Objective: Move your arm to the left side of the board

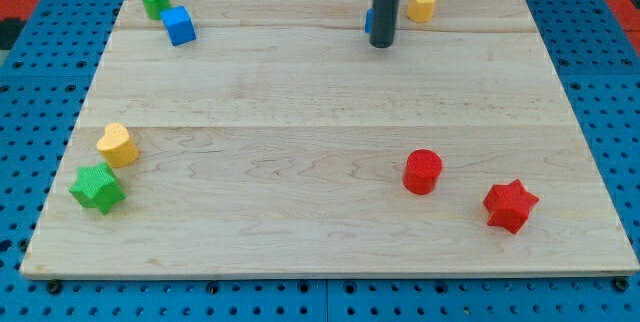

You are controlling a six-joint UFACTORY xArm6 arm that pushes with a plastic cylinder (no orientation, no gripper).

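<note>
My tip (381, 45) rests on the wooden board (300, 132) near the view's top, right of centre. A blue block (369, 21) sits just behind the rod, mostly hidden by it. A yellow block (422, 4) lies just to the tip's upper right. At the view's left side a yellow heart block (118, 145) and a green star block (97, 187) sit close together, far from the tip.
A green block (154, 1) and a blue cube (179, 25) sit at the top left corner. A red cylinder (423, 172) and a red star block (510, 205) sit at the bottom right. A blue pegboard (40, 102) surrounds the board.
</note>
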